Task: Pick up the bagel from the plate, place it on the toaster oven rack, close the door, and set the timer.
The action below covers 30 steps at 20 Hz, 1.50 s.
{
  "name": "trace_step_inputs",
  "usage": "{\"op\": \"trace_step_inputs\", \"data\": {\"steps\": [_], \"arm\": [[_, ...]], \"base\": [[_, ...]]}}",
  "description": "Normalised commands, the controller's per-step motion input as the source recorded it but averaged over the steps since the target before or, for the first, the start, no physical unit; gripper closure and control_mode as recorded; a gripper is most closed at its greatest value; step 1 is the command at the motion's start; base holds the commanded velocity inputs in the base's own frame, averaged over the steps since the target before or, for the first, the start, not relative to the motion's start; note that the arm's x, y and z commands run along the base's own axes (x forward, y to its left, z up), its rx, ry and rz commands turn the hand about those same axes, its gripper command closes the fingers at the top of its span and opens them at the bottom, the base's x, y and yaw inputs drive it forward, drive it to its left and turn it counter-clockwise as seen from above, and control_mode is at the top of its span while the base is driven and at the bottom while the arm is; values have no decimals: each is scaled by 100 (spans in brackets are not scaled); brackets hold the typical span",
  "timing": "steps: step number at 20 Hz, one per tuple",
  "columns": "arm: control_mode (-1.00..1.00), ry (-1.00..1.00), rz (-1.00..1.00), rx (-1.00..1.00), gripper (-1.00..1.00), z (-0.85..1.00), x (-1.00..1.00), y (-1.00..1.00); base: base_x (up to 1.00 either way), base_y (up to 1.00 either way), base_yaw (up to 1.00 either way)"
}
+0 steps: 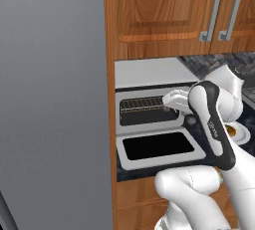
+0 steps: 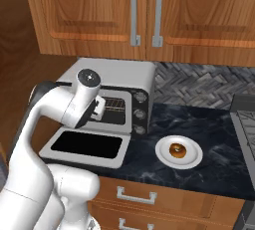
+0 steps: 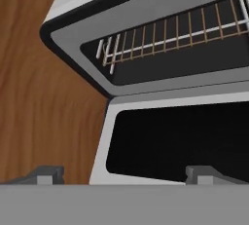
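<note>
Right base view: bagel sits on the plate, on the dark counter to the right of the toaster oven. Not picked up yet.

Oven door is dropped fully open, flat on the counter in front of the cavity, glass facing up. Rack is in the cavity and bare, nothing on it.

My gripper hangs over the open door, in front of the oven mouth, well to the left of the plate. Fingers are spread wide and empty. Hand view shows both tips far apart, nothing between them; door glass below, rack beyond. In the left base view my forearm covers most of the plate; part of the bagel peeks out past it.

Progress, as I judge it:
- door open, rack clear: the oven looks ready to load
- bagel pick: not done
- place on rack: not done
- close door: not done
- timer: not done; the three knobs in a column on the oven's right front, I'm not near them

Next I'd say I need to swing right, come down over the plate and close on the bagel. It's a small ring on a flat plate, so the fingers need to straddle it without pushing it across the plate.
</note>
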Motion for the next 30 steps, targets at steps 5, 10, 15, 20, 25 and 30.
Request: {"op": "trace_step_inputs", "data": {"steps": [5,10,15,20,25,30], "arm": [[-100,-6,-2,4,-100,-19,9,-3],[-100,-2,-1,6,-100,-10,26,-9],[-100,0,0,9,-100,-8,36,-7],[-100,0,0,9,-100,-12,34,0],[-100,0,0,8,-100,-15,31,0],[-100,0,0,6,-100,-20,30,0]], "base": [[0,0,0],[0,0,0],[0,0,0],[0,0,0],[0,0,0],[0,0,0]]}}
